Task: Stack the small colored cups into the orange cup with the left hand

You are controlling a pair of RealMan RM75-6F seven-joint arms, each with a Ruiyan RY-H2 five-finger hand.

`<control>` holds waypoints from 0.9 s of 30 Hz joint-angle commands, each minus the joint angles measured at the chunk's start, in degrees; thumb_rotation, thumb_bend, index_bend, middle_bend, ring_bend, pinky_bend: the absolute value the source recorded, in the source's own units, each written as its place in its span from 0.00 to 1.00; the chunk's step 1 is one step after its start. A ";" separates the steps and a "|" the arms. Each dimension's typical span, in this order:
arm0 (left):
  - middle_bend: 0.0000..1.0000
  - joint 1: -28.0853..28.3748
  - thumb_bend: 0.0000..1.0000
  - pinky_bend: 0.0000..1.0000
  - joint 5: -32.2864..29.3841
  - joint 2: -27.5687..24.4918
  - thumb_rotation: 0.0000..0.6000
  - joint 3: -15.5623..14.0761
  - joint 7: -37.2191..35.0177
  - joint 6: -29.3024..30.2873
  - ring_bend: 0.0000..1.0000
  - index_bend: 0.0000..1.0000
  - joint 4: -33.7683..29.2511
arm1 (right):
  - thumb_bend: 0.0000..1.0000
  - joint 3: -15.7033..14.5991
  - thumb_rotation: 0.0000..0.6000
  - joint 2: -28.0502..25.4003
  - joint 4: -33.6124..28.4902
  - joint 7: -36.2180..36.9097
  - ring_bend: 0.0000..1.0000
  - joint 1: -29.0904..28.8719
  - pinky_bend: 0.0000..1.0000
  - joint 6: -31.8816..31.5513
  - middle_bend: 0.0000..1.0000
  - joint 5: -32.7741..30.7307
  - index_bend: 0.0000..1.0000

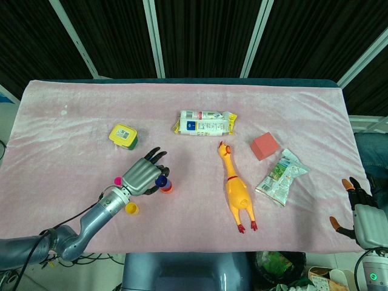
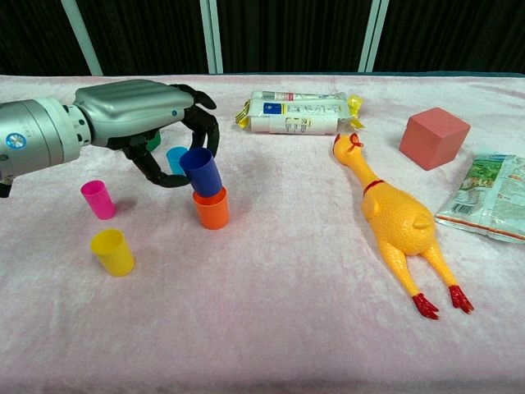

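Observation:
My left hand (image 2: 135, 115) (image 1: 143, 176) holds a dark blue cup (image 2: 201, 171) (image 1: 161, 180) between thumb and fingers. The cup is tilted, its base at the mouth of the orange cup (image 2: 212, 210) (image 1: 167, 187), which stands upright on the pink cloth. A light blue cup (image 2: 174, 158) stands just behind, under the hand. Left of the hand is a pink cup (image 2: 98, 199) (image 1: 118, 180), and nearer the front a yellow cup (image 2: 111, 251) (image 1: 131, 209). My right hand (image 1: 359, 212) hangs off the table's right front corner, holding nothing, fingers apart.
A yellow-lidded green box (image 1: 123, 136) sits behind the cups. A wrapped packet (image 2: 299, 112) lies at the back centre. A rubber chicken (image 2: 394, 217) lies to the right, then a red block (image 2: 434, 137) and a snack bag (image 2: 492, 197).

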State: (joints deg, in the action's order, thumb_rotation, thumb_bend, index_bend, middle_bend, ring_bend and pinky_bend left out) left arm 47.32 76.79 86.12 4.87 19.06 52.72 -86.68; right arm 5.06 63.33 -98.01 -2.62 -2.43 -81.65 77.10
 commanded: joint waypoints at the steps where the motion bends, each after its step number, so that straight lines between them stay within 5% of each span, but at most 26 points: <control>1: 0.51 0.14 0.32 0.00 -0.16 0.42 1.00 -0.03 0.13 -0.31 0.06 0.49 0.25 | 0.19 -0.02 1.00 0.01 -0.03 -0.08 0.12 0.00 0.17 0.04 0.01 -0.04 0.00; 5: 0.48 0.34 0.31 0.00 -0.56 0.83 1.00 -0.06 0.96 -0.75 0.05 0.46 0.60 | 0.19 -0.03 1.00 0.00 -0.10 -0.08 0.12 -0.02 0.17 0.12 0.01 -0.11 0.00; 10: 0.21 0.75 0.15 0.00 -2.90 0.15 1.00 -0.42 4.35 -2.50 0.00 0.23 -0.16 | 0.19 0.03 1.00 -0.10 -0.23 0.02 0.12 -0.01 0.17 0.22 0.01 -0.36 0.00; 13: 0.13 0.82 0.12 0.00 -4.94 -0.23 1.00 -0.48 8.31 -2.36 0.00 0.13 -1.19 | 0.19 0.11 1.00 -0.11 -0.27 0.04 0.12 -0.01 0.17 0.24 0.01 -0.55 0.00; 27: 0.15 -1.25 0.11 0.00 -4.08 -4.74 1.00 -0.15 8.40 2.38 0.00 0.13 -7.80 | 0.19 0.06 1.00 -0.17 -0.36 -0.19 0.12 -0.03 0.17 0.35 0.01 -0.68 0.00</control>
State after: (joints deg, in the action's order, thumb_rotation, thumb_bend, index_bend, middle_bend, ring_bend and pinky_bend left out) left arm 46.61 72.05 82.25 4.87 27.79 54.27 -93.62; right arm 5.11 63.16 -98.36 -2.81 -2.45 -81.31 76.42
